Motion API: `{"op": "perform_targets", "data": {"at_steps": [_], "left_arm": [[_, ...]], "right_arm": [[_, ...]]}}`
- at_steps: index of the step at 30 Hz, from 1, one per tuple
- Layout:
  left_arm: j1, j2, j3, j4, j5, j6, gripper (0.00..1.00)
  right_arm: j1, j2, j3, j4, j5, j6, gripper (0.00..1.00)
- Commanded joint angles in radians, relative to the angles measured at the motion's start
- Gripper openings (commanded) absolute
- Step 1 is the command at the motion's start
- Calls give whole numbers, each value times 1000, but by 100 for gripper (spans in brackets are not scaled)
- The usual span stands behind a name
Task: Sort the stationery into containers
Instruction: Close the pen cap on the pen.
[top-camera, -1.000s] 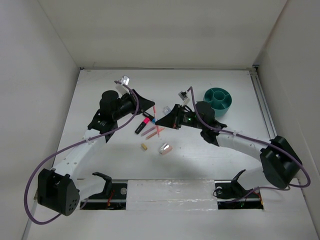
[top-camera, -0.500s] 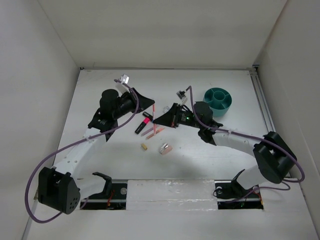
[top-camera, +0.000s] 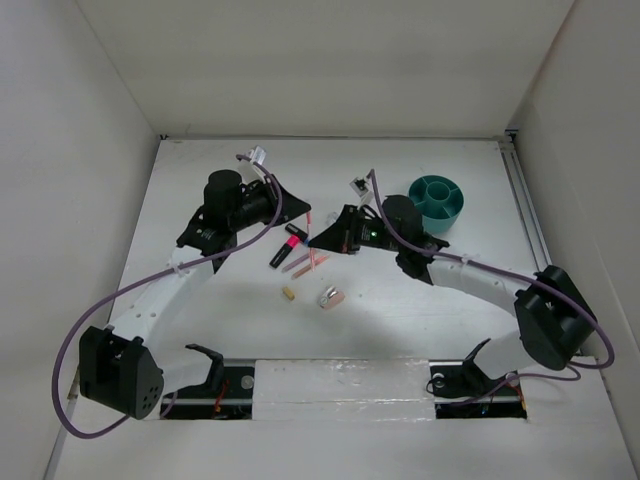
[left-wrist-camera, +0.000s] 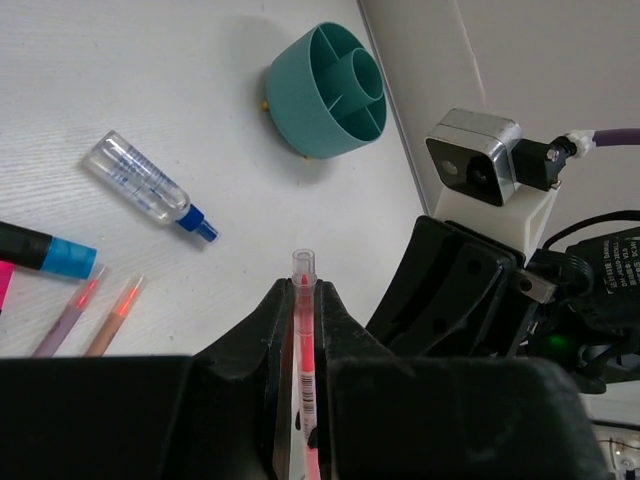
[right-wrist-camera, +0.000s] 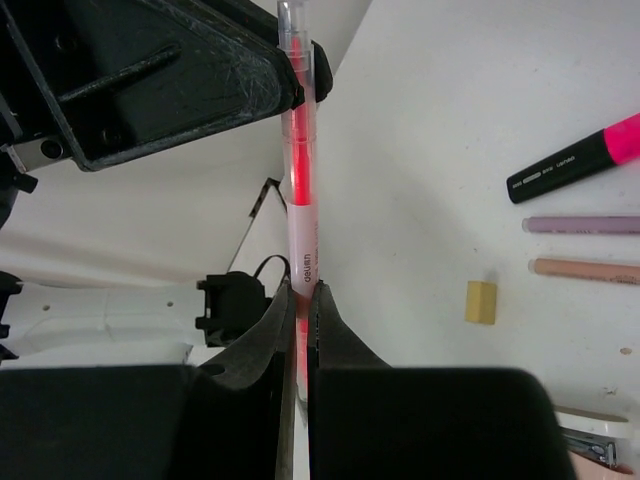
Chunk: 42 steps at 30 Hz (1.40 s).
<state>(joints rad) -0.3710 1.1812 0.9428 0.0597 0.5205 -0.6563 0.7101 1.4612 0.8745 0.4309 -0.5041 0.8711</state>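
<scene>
A pink pen (left-wrist-camera: 303, 330) hangs above the table with both grippers shut on it. My left gripper (left-wrist-camera: 302, 295) pinches one end and my right gripper (right-wrist-camera: 303, 295) the middle of the pen (right-wrist-camera: 300, 170). In the top view the pen (top-camera: 310, 222) bridges the two grippers at mid table. The teal bowl (top-camera: 436, 200) stands at the back right. On the table lie a pink-capped black marker (top-camera: 287, 245), two thin pens (top-camera: 305, 262), a tan block (top-camera: 288, 293) and a silver-pink oval piece (top-camera: 331, 297). A clear blue-capped tube (left-wrist-camera: 150, 187) and a blue-capped marker (left-wrist-camera: 45, 250) show in the left wrist view.
White walls close in the table on the left, back and right. A rail (top-camera: 525, 200) runs along the right edge. The right arm's wrist camera (left-wrist-camera: 480, 170) sits close beside my left fingers. Both arm bases stand at the near edge.
Both grippers stay shut on the pink pen. The left wrist has shifted slightly toward the back, and the right gripper has edged a little left and back.
</scene>
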Motion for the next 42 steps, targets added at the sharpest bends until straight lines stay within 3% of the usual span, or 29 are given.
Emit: {"op": "perform_targets", "data": {"at_steps": [1,8,18,27,42], "left_arm": [[-8,-14,14,-20,82,27,0],[-8,-25,-29,-2,73,27,0],[-8,-34,-49,9,73,18,0],[-8,-43,-49,-3,87,40,0],[-8,-52,-79,58,133,40,0]], "right_arm": [[-30,-51,-2,95,55,8,0],[-63,-49,-43,273,16,146,0],[-63,8,3,354,-4,186,0],[-104,8,12,355,-13,186,0],[-123,47,121,302,-80,341,0]]}}
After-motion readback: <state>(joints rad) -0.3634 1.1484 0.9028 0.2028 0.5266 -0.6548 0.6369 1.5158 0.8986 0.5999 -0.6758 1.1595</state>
